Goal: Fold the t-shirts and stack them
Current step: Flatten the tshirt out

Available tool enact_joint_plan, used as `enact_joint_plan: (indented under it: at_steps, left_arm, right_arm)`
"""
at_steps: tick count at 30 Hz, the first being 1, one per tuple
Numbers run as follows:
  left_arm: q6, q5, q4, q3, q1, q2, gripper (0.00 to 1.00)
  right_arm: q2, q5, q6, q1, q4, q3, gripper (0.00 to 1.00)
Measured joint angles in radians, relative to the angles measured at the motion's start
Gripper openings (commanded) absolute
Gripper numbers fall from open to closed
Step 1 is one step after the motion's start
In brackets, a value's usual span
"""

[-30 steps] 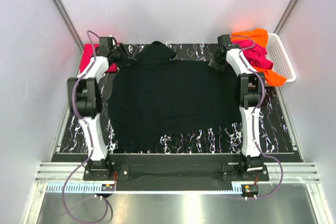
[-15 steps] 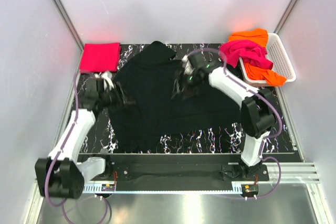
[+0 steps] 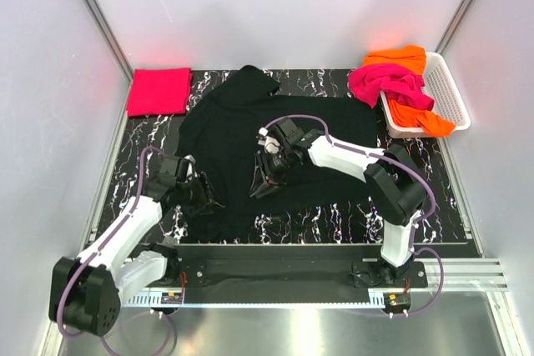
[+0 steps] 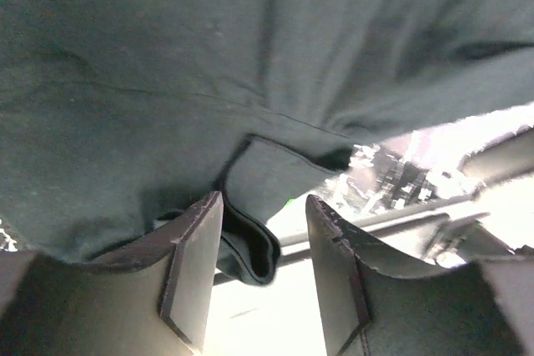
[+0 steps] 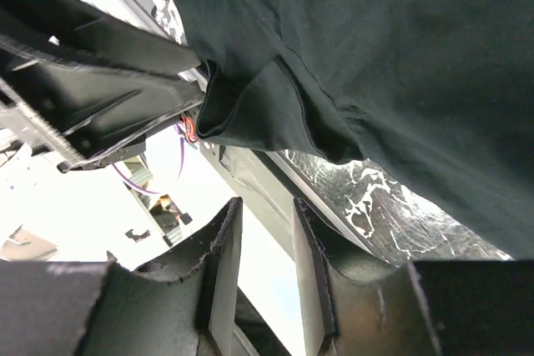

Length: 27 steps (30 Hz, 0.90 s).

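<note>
Looking down from the top camera, the black t-shirt (image 3: 325,135) lies spread over the middle of the marbled table (image 3: 334,216). It is broader from left to right than from near to far, with a bunched lobe at its far edge. The left gripper (image 3: 200,194) sits at the shirt's near-left corner, so the cloth runs off to its right and away from it. The right gripper (image 3: 265,176) hangs over the near middle of the same shirt, where a dark flap stands up from the cloth. Each arm is nearest its own stretch of the near hem. I judge that the coming fold turns on both points being carried together toward the far edge. A folded red-pink t-shirt (image 3: 158,91) lies at the far left, apart from the black one. A magenta t-shirt (image 3: 385,82) and an orange t-shirt (image 3: 417,118) are draped over the white basket (image 3: 450,93) at the far right.

From the left wrist, the left gripper (image 4: 263,206) has its jaws part-way apart. A doubled fold of black hem lies in the gap against one finger, with light showing beside it, so it is not visibly pinched.

From the right wrist, the right gripper (image 5: 264,206) shows its jaws a narrow gap apart with nothing between them. The black hem hangs just beyond the tips.
</note>
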Motion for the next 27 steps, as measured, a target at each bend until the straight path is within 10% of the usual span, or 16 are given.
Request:
enact_joint_plan:
  at_steps: [10,20,27]
  left_arm:
    - [-0.079,-0.051,0.014,-0.026,-0.152,0.114,0.41]
    - [-0.39,0.097,-0.042,-0.113,-0.505,-0.331,0.35]
    - [-0.456,-0.118,-0.286,0.157,-0.526,-0.46,0.42]
  right_arm:
    - [-0.042,0.012,0.04,0.006,0.035,-0.146,0.38]
    - [-0.08,0.031,0.058,0.006,0.08,-0.215,0.39]
    - [-0.058,0.023,0.063,0.006,0.087,-0.177,0.48]
